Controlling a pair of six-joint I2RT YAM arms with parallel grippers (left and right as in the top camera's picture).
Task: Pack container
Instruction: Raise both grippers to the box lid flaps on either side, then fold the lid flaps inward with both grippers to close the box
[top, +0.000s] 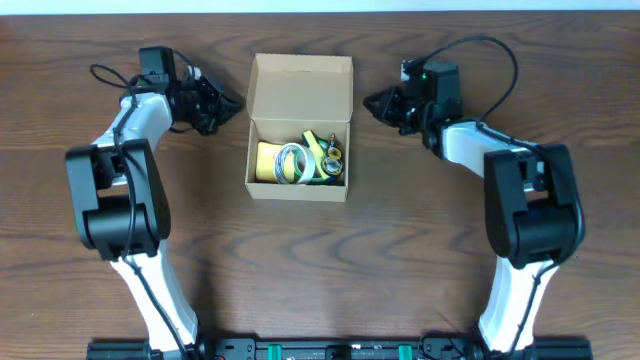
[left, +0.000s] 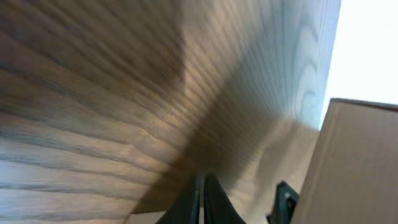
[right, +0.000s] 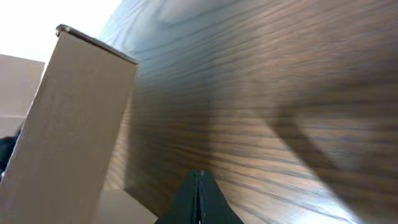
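The tan cardboard container (top: 299, 190) sits open mid-table, its flap lid (top: 301, 88) standing up at the far side. Inside lie tape rolls (top: 288, 162) in yellow, white and green. My left gripper (top: 236, 103) is shut and empty just left of the lid; the box wall (left: 360, 162) shows at the right of its wrist view. My right gripper (top: 372, 100) is shut and empty just right of the lid; the box wall (right: 74, 124) fills the left of its wrist view. The fingertips show shut in the left wrist view (left: 203, 180) and in the right wrist view (right: 199, 175).
The wooden table (top: 400, 250) surrounds the box. Both arm bases stand at the near edge. The far table edge lies just behind the box lid.
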